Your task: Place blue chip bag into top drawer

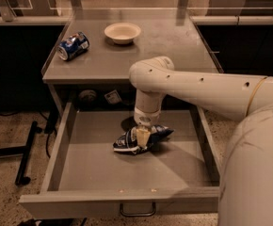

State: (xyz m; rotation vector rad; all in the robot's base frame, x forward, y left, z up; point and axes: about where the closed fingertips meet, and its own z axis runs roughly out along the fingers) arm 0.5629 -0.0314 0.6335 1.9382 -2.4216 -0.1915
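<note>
The blue chip bag point(127, 142) is a crumpled dark blue foil bag with white patches, lying on or just above the floor of the open top drawer point(80, 168), near its middle. My gripper point(142, 136) reaches straight down from the white arm point(193, 86) into the drawer and is opening over the middle of the bag. Parts of the bag stick out to the left and right of the fingers. The drawer is pulled fully out, and its metal loop handle point(137, 211) shows on the front.
On the grey tabletop point(174, 46) above the drawer lie a blue soda can point(73, 45) on its side at the left and a white bowl point(122, 32) at the back middle. The robot's white body point(254, 173) fills the right foreground. A black stand point(26, 154) is on the floor at left.
</note>
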